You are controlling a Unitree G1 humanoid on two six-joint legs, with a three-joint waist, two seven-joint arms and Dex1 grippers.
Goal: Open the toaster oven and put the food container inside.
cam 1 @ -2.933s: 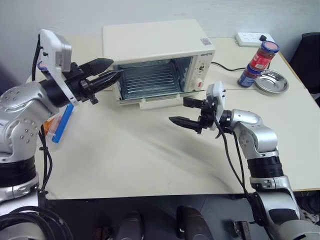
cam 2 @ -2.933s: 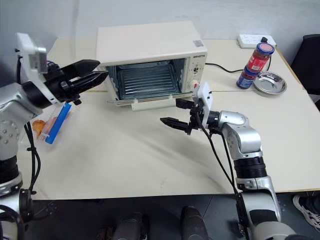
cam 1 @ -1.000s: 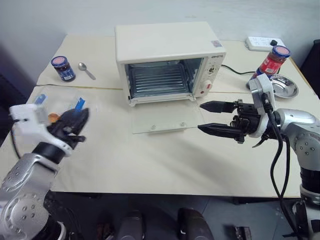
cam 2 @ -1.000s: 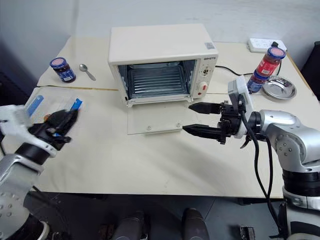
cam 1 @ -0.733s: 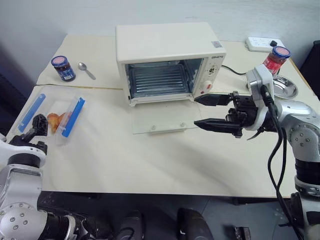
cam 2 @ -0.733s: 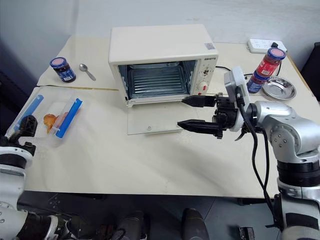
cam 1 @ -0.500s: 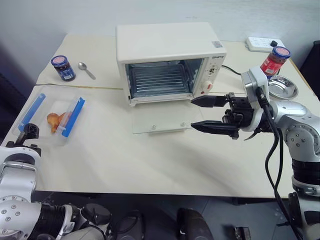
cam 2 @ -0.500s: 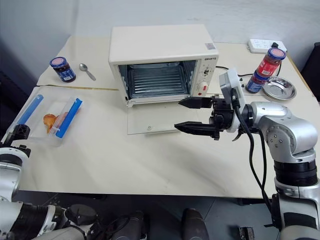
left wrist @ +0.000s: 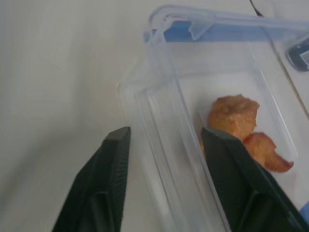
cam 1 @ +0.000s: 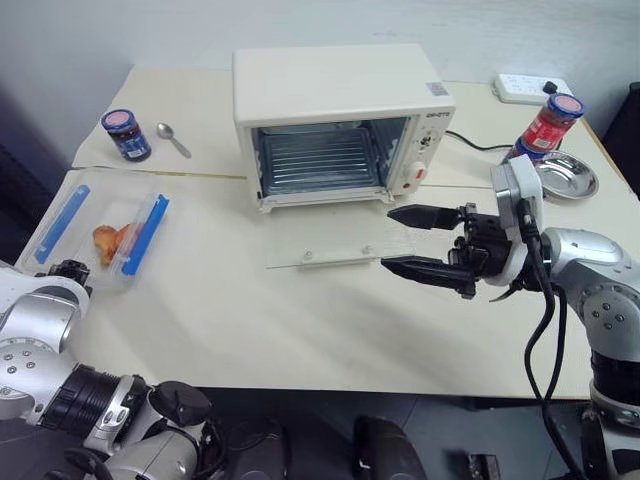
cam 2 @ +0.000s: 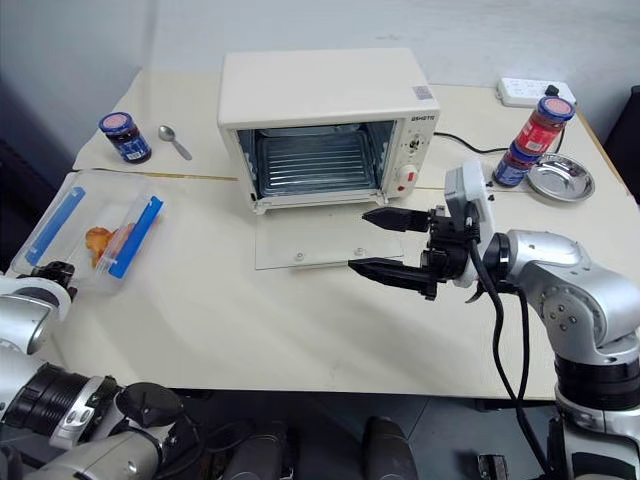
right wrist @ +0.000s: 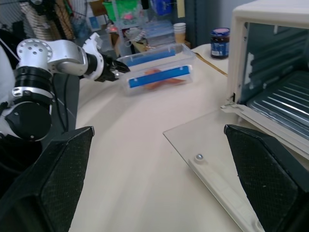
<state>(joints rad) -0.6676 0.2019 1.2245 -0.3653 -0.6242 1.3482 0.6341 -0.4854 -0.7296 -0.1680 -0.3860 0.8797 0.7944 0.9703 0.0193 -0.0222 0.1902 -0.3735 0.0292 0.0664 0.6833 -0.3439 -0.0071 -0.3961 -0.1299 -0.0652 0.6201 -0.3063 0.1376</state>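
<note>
Lying at nine o'clock on the worktop (cam 1: 250, 310), food container (cam 1: 100, 232), long axis from seven to one o'clock. Just at its near corner, left end effector (left wrist: 164, 137), fingers parted narrowly, astride the near clear wall, not yet clamped. Toaster oven (cam 1: 340, 120) at twelve o'clock, door (cam 1: 335, 238) dropped flat. Well off at three o'clock, right end effector (cam 1: 425, 242) spread wide, empty, pointing at nine o'clock. Likely a left-arm pickup, being far nearer.
</note>
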